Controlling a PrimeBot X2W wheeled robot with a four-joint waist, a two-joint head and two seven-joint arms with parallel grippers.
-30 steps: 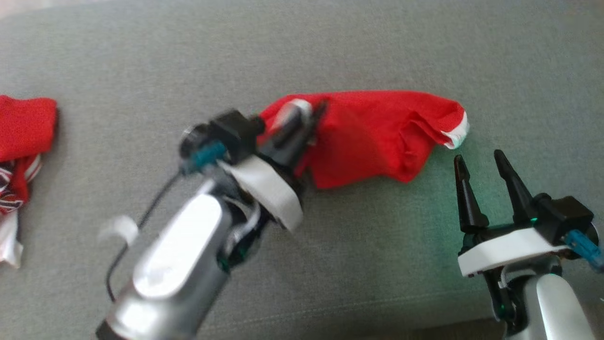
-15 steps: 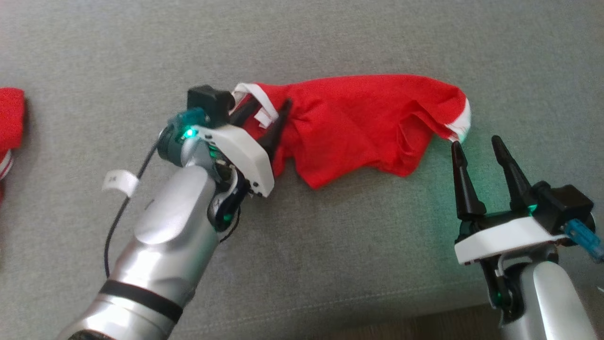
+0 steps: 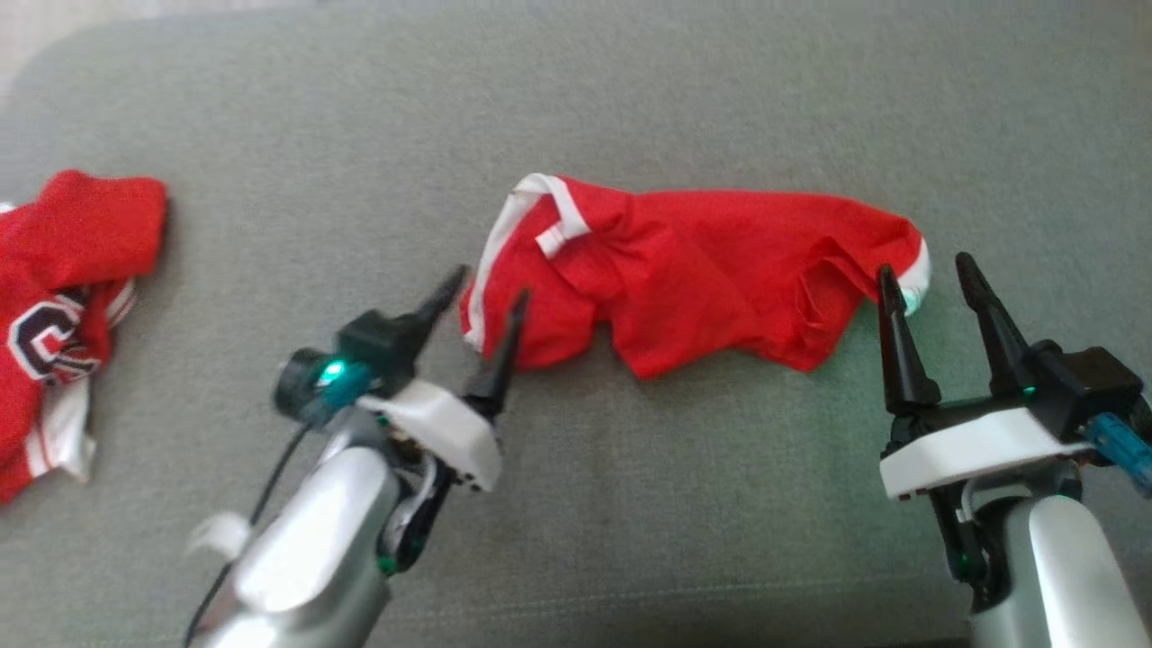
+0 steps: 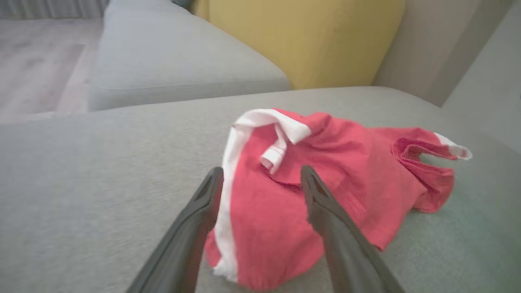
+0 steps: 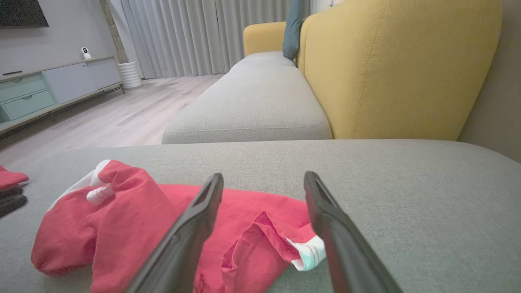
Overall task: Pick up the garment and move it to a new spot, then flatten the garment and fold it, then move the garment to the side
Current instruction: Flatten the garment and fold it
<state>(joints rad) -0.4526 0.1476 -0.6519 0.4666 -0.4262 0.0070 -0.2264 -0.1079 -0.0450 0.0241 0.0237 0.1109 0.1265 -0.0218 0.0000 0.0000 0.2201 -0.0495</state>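
The red garment (image 3: 702,288) lies free near the middle of the grey sofa cushion (image 3: 630,540), about halfway between its front and back edges. Neither gripper has hold of it.

The left gripper (image 3: 490,283) has its jaws spread wide. Its fingers reach toward the garment's left end, one on either side of the white stripe there, and no cloth is caught between them. The right gripper (image 3: 925,265) is just as wide open, with its tips at the garment's right end beside the small white cuff, and it pinches nothing.

As I read it, the first step of setting the garment down in its spot looks finished. Everything after that is still to do. The cloth is bunched and creased, with a fold turned over at the left end and a pucker near the right, so it has been neither flattened nor folded, and it has not been moved aside.

The garment's long axis runs left to right across the cushion, roughly parallel to the front edge. The wider, white-trimmed end points toward the left edge, and the narrower end with the cuff points right.

A second red garment with lettering (image 3: 63,297) lies crumpled at the cushion's left edge, well apart from the first.
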